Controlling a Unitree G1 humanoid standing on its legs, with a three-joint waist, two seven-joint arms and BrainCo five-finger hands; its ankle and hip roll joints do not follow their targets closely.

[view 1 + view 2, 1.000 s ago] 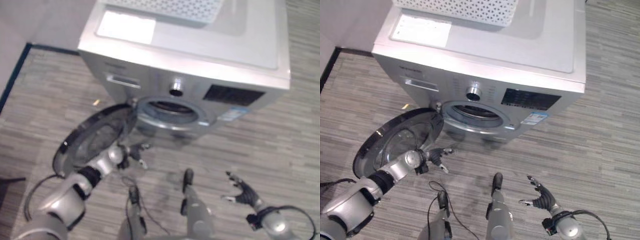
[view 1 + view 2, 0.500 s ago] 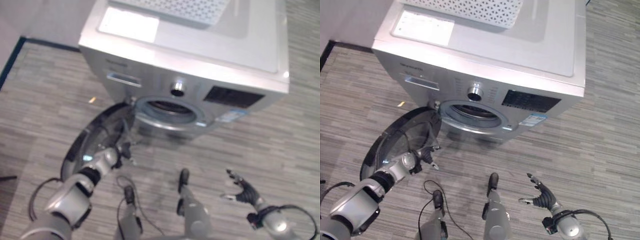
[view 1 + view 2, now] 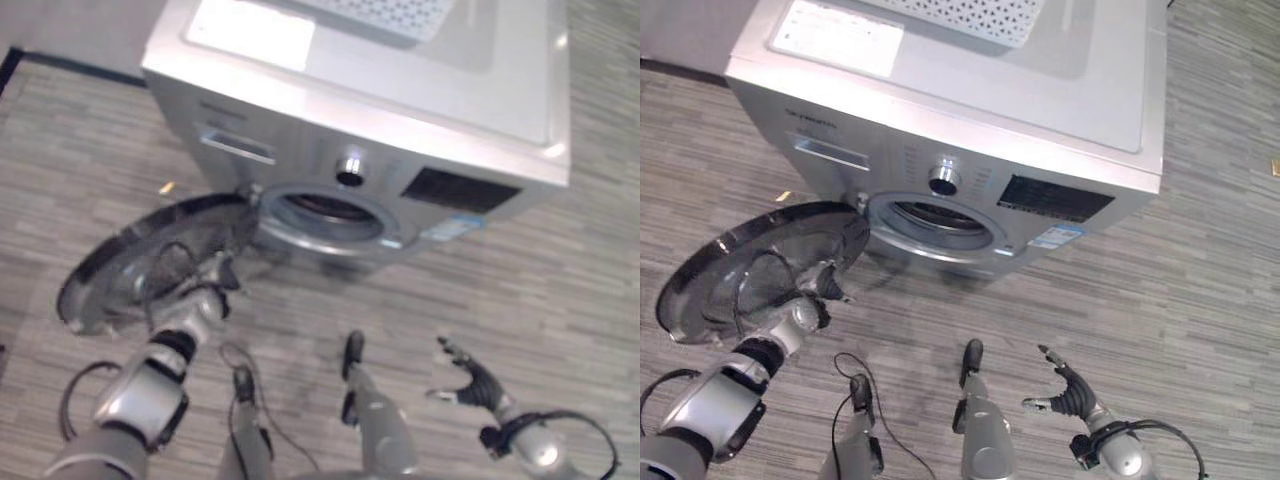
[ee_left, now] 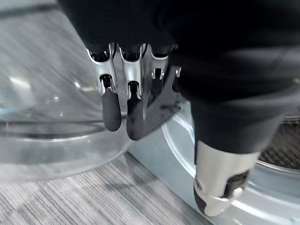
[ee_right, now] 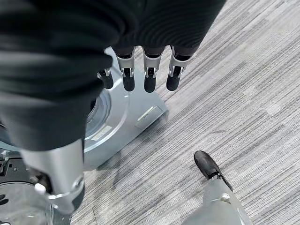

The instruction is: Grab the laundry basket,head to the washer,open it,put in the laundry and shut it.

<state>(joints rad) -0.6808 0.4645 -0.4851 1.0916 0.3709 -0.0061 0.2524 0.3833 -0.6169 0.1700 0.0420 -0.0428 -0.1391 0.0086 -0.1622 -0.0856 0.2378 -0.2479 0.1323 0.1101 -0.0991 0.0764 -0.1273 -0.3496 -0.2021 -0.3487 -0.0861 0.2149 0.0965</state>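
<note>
One silver front-loading washer [image 3: 970,140], one round glass door [image 3: 760,265], one white perforated basket [image 3: 960,12] counted.

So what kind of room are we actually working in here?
Probably a laundry area: a silver front-loading washer stands on grey striped flooring, its round door swung open by the left hand, and a white perforated laundry basket sits on top.

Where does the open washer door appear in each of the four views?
Left eye: washer door at left, by the left hand.
Right eye: door at left.
Left wrist: glass past the fingers.
Right wrist: a lower corner.
Shared landmark: the drum opening.
</note>
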